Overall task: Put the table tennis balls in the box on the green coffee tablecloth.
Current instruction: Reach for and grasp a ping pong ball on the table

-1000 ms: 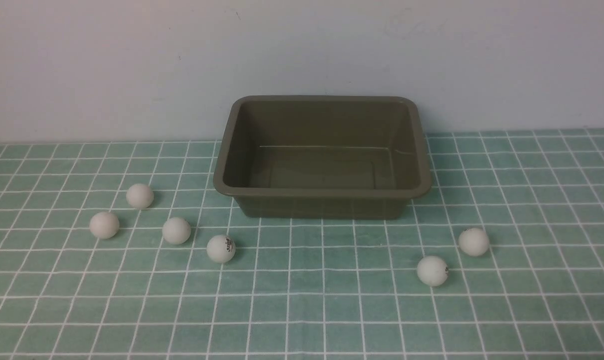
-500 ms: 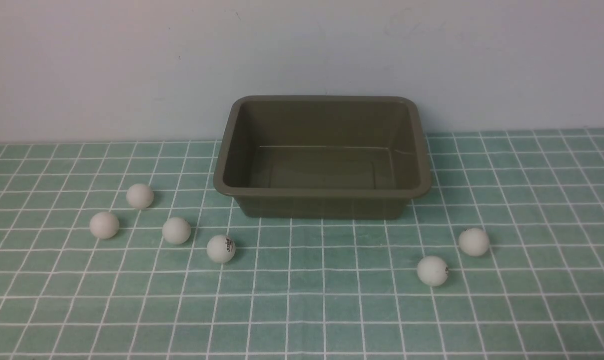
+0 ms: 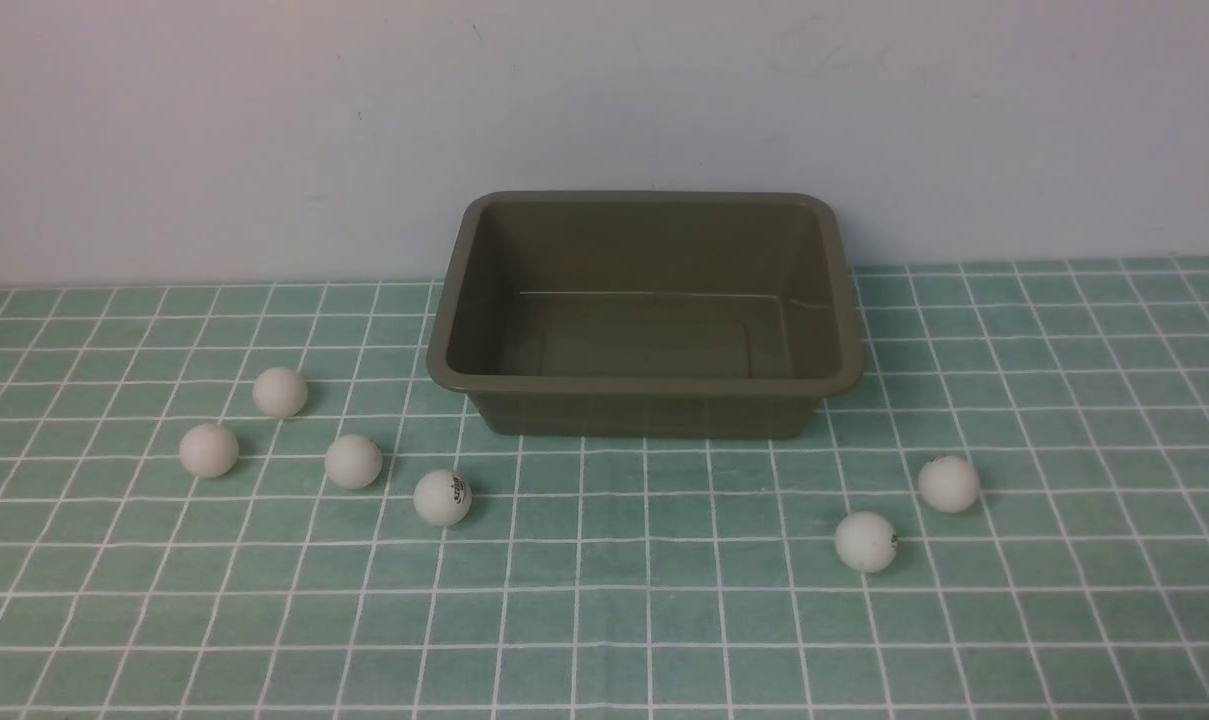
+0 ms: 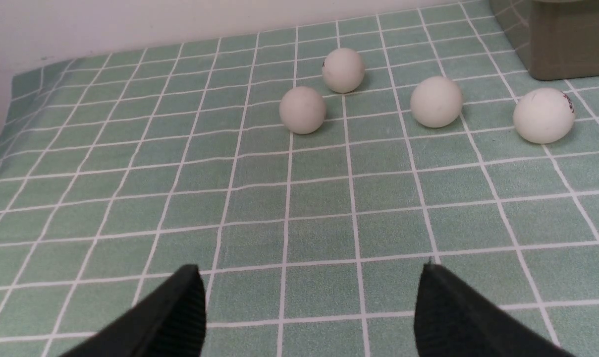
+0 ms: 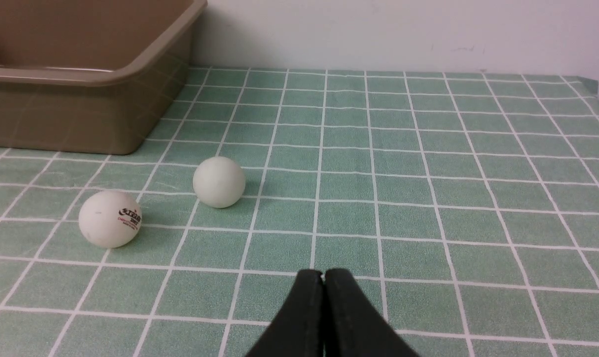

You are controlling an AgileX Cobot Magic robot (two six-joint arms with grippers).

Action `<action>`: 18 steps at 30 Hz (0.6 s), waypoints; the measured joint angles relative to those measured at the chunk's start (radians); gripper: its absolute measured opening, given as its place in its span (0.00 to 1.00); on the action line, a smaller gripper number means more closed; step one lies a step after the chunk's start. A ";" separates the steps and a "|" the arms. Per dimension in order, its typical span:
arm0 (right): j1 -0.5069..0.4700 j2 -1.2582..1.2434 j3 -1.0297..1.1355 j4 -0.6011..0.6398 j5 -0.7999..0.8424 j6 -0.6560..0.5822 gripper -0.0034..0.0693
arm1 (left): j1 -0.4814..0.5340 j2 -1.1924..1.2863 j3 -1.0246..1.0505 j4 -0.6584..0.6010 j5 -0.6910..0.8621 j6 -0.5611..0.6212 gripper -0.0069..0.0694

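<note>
Black ribbed fingers come nearest. The left gripper (image 4: pixel 310 271) hangs low over the cloth (image 3: pixel 604 630) with its jaws wide apart and only bare green squares between them. The right gripper (image 5: pixel 323 275) hovers just above the cloth with its jaws pressed together, gripping nothing. Neither one shows in the front view.

All six balls lie loose on the cloth, outside the box. The near right ball (image 3: pixel 866 541) comes first, with a small dark print at its right edge. On the left the printed ball (image 3: pixel 442 497) turns its logo forward and sits near the box's front left corner. The far right ball (image 3: pixel 949 484) sits just behind and to the right of the near one, the two close but apart. Leftward and farther back come the mid ball (image 3: pixel 353 461), the outer ball (image 3: pixel 208 450) and the back ball (image 3: pixel 280 392), none touching another.

Behind them stands the box (image 3: pixel 644 415), olive-brown, upright and open-topped, in the middle at the cloth's far edge. Its rear rim is close to the pale wall (image 3: pixel 264 130); whether they touch I cannot tell.
</note>
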State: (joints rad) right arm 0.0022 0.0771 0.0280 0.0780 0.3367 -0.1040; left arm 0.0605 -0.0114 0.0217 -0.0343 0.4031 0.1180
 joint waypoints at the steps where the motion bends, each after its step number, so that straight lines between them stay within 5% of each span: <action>1: 0.000 0.000 0.000 0.000 0.000 0.000 0.02 | 0.000 0.000 0.000 0.000 0.000 0.000 0.76; 7: 0.000 0.000 0.000 0.017 -0.037 0.002 0.02 | 0.000 0.000 0.000 0.052 0.000 0.033 0.76; 18: 0.000 0.000 0.000 0.234 -0.244 0.004 0.02 | 0.000 0.000 0.003 0.053 -0.016 0.038 0.76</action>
State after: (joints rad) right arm 0.0022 0.0771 0.0282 0.3121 0.0926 -0.1005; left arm 0.0605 -0.0114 0.0248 0.0182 0.3874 0.1563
